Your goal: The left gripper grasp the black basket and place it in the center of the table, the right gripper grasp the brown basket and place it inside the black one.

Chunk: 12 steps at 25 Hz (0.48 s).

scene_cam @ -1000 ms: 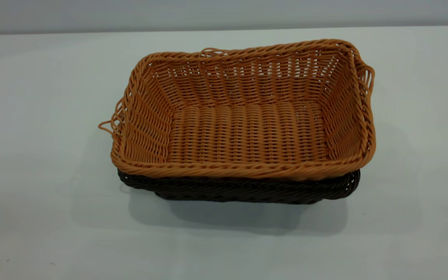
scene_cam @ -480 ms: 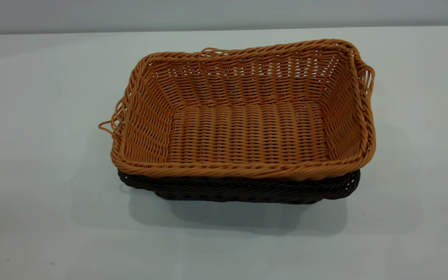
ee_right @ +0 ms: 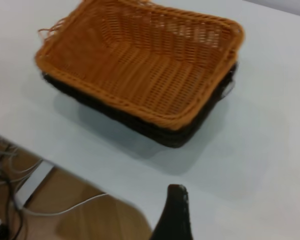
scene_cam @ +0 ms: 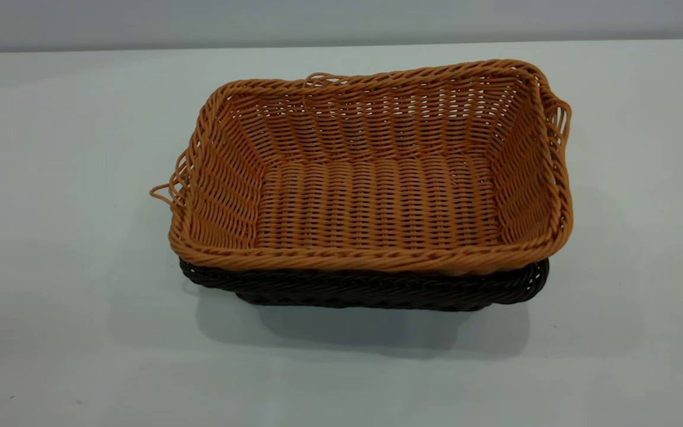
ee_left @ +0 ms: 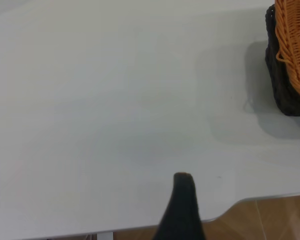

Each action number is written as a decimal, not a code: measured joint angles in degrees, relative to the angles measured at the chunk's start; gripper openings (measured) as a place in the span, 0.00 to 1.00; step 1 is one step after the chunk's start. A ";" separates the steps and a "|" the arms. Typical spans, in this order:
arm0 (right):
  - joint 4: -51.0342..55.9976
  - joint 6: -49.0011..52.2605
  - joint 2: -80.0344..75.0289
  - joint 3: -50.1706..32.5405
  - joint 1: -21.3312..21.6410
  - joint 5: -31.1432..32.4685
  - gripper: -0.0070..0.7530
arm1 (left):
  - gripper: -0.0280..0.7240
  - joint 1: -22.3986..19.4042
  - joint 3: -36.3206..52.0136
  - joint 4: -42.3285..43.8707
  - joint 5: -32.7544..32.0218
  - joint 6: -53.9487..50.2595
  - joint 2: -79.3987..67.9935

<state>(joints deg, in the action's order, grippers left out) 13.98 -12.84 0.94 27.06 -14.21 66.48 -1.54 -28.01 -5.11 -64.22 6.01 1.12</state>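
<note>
The brown basket [scene_cam: 371, 172] already sat nested inside the black basket [scene_cam: 365, 289] mid-table [scene_cam: 51, 237], so I'd guess the best move was to leave the stack alone and keep both arms off it. The left gripper [ee_left: 182, 205] and right gripper [ee_right: 175, 210] hung over the table's edge holding nothing, though how wide they were open I couldn't tell. Nothing had budged since a second earlier.
</note>
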 joint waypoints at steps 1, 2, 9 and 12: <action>-0.36 0.38 0.00 0.00 1.83 0.00 0.79 | 0.81 0.00 0.00 0.00 0.00 0.00 0.00; -0.97 0.91 0.00 0.00 3.68 -0.06 0.79 | 0.81 0.00 0.00 0.00 0.00 0.00 0.00; -8.07 11.29 0.00 -0.05 9.77 -0.60 0.79 | 0.81 0.00 0.00 0.00 0.00 0.00 0.00; -10.11 14.03 0.00 -0.11 9.84 -0.64 0.79 | 0.81 0.00 0.00 0.00 0.00 0.00 0.00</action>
<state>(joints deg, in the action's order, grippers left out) 3.87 1.20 0.94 26.95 -4.38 65.84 -1.54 -28.01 -5.11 -64.22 6.01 1.12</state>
